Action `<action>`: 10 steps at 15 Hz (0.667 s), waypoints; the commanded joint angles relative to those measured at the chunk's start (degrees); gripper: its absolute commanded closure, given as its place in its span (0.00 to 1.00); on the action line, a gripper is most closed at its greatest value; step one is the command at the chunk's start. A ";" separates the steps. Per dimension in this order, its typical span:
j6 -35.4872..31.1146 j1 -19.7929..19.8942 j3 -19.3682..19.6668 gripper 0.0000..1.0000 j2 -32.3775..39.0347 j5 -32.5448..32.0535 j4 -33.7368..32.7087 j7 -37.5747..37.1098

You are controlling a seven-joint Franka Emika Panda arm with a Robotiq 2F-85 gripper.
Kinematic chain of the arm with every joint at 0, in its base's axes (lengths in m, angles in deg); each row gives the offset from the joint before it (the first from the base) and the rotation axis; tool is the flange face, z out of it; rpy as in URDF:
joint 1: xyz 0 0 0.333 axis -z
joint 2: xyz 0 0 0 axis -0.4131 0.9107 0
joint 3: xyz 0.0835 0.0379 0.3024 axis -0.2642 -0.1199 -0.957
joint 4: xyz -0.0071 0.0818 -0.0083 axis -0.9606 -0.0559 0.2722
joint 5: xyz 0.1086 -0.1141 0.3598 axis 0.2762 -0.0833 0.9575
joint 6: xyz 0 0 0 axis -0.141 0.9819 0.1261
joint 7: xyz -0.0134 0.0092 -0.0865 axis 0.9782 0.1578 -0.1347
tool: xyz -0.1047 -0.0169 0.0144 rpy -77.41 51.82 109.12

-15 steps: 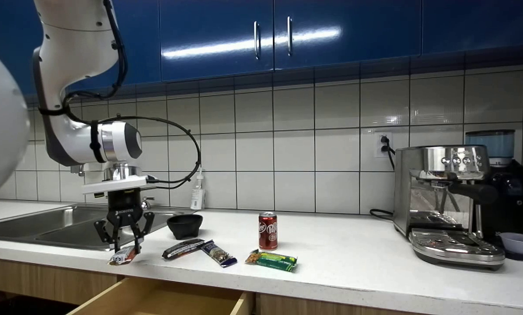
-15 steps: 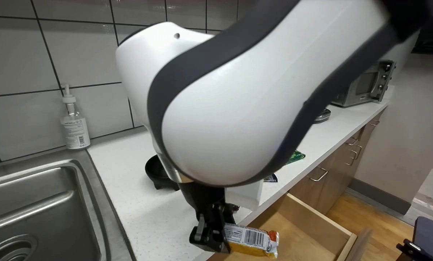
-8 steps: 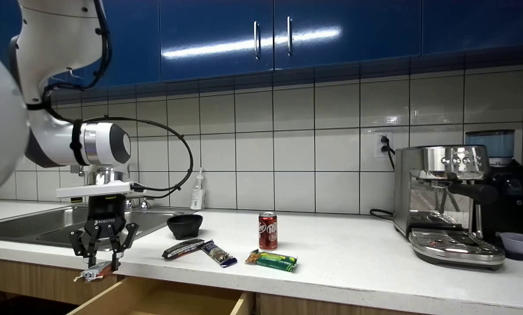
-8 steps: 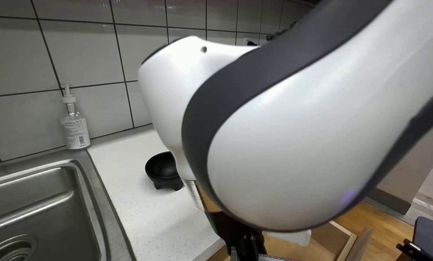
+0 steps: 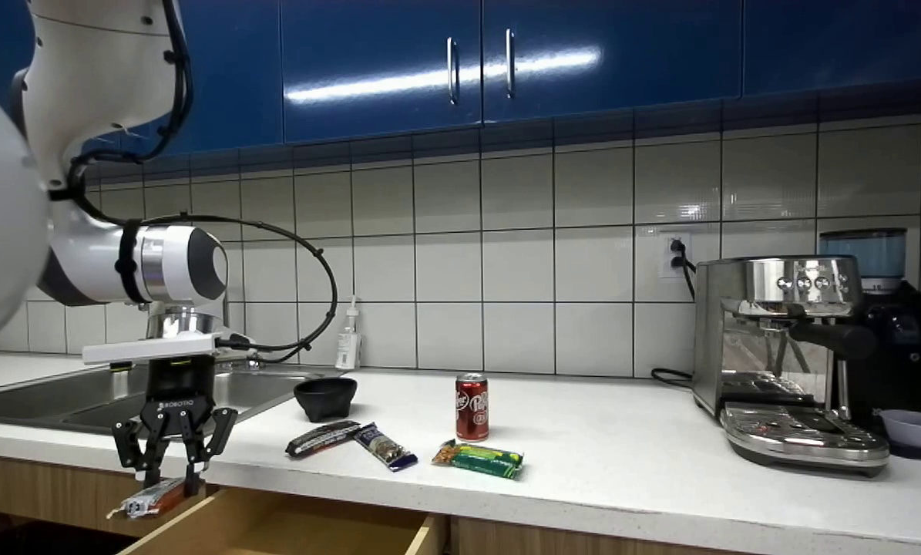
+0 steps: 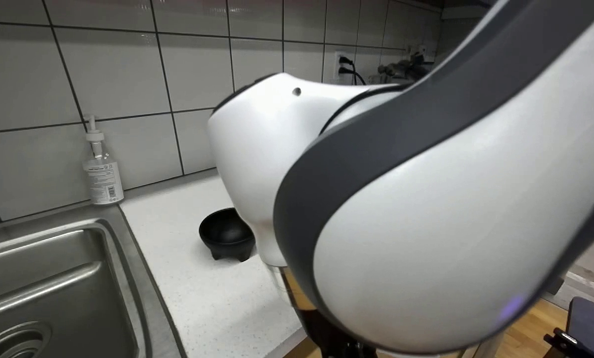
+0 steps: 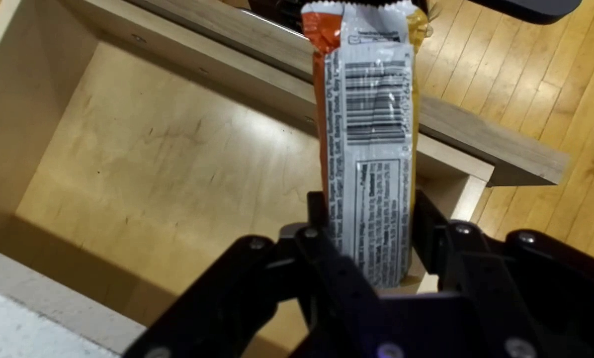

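My gripper (image 5: pixel 172 482) is shut on a wrapped snack bar (image 5: pixel 152 499) with orange, yellow and grey wrapping. In the wrist view the fingers of the gripper (image 7: pixel 369 214) press the long sides of the bar (image 7: pixel 376 109), with its barcode side towards the camera. The bar is held above an open, empty wooden drawer (image 7: pixel 187 164), near one end of it, and its far end crosses over the drawer front. The drawer (image 5: pixel 290 528) also shows in an exterior view below the counter. In an exterior view the arm (image 6: pixel 426 223) hides the bar and most of the gripper.
On the counter (image 5: pixel 599 462) lie a dark bar (image 5: pixel 323 438), a blue bar (image 5: pixel 385 447) and a green bar (image 5: pixel 479 460). A red can (image 5: pixel 472 408) and a black bowl (image 5: pixel 325 398) stand behind them. A sink (image 6: pixel 113 278) and an espresso machine (image 5: pixel 784 362) flank them.
My gripper has carried the bar off the counter, out past its front edge and lower, over the drawer. In the last half second it sank a little further. The bar stays held.
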 commanded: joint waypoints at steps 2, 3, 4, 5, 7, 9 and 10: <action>-5.39 -0.59 -0.06 0.81 1.13 -0.53 1.31 -6.81; -6.49 -0.79 0.02 0.81 1.67 -0.66 1.33 -7.79; -7.86 -1.11 0.28 0.81 2.25 -1.03 1.36 -9.20; -8.96 -1.32 0.52 0.81 2.82 -1.14 1.37 -10.32; -10.61 -1.75 0.97 0.81 3.89 -1.34 1.36 -12.27; -12.14 -2.22 1.54 0.81 4.78 -1.81 1.36 -14.16; -12.48 -2.42 1.86 0.81 5.17 -1.91 1.29 -15.12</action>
